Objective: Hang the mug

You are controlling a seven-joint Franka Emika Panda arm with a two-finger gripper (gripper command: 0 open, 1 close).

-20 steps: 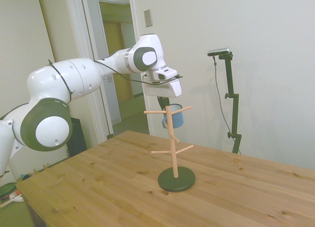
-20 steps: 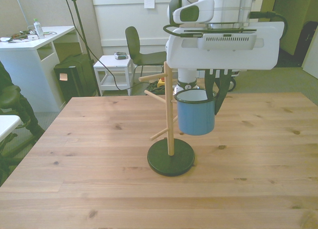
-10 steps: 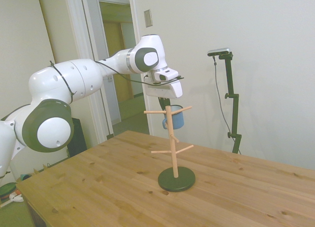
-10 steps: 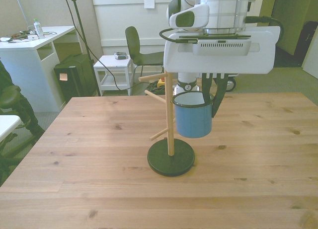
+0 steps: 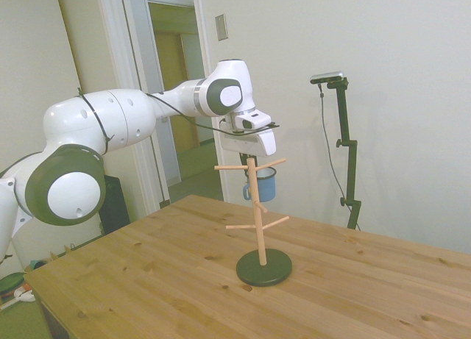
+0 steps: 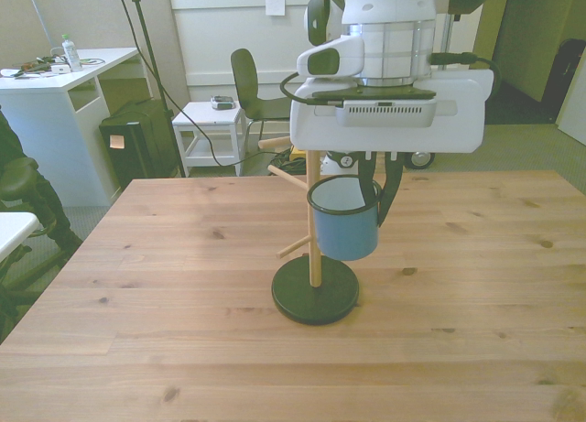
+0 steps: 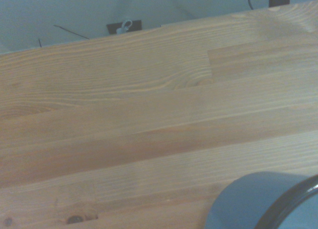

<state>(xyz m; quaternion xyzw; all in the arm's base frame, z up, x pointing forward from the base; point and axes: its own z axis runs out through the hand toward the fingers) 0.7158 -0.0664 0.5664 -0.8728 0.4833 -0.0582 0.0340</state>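
Jaws clamped on the small light-blue enamel mug (image 6: 343, 221), the white gripper (image 6: 375, 186) has carried it closer to the wooden peg stand (image 6: 313, 222), its handle not yet hung over a peg.

The mug (image 7: 263, 201) is cut off by the wrist picture's edge and blurred; in the front view its handle is hidden, and the peg stand (image 6: 314, 248) top sits behind the gripper (image 6: 375, 179) body

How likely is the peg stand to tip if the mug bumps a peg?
Probably not easily: the peg stand sits on a wide dark base disc that looks weighty. Still, its post is tall and thin, so a sideways knock high up, where the mug hangs in the pincer, could rock it.
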